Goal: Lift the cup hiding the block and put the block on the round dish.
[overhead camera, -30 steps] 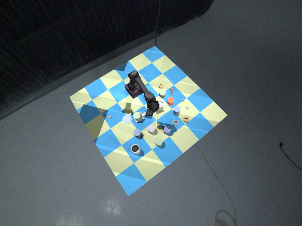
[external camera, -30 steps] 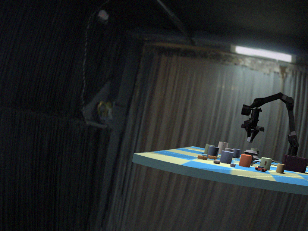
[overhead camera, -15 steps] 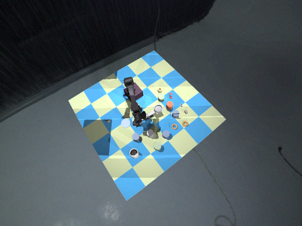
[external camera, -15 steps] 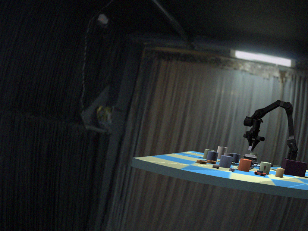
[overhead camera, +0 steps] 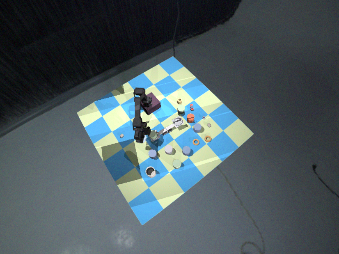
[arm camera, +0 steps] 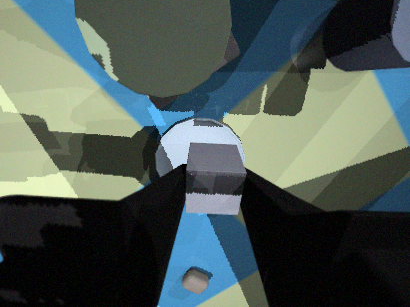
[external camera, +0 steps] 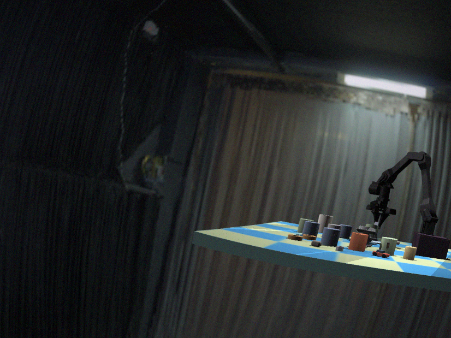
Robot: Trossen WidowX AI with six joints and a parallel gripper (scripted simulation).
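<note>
My gripper (arm camera: 212,172) (external camera: 379,225) is shut on a small grey block (arm camera: 215,177). In the wrist view the block overlaps the near part of the white round dish (arm camera: 175,138) (overhead camera: 145,139); the height between them is hard to tell. In the top view the arm covers much of the dish. A green cup (overhead camera: 153,135) (arm camera: 155,32) stands upside down on the near end of the balance (overhead camera: 167,129), close beside the dish. The balance's other pan (overhead camera: 177,121) is bare. Another green cup (overhead camera: 180,109) (external camera: 388,245) stands on the table behind that pan.
A blue cup (overhead camera: 152,153) (arm camera: 402,37), a pink cup (overhead camera: 168,149) and an open white mug (overhead camera: 150,172) stand near the dish side. A red cup (overhead camera: 190,117), orange rings (overhead camera: 207,138) and a toy car (overhead camera: 191,107) lie farther off. A small pinkish piece (overhead camera: 122,136) (arm camera: 195,281) lies past the dish.
</note>
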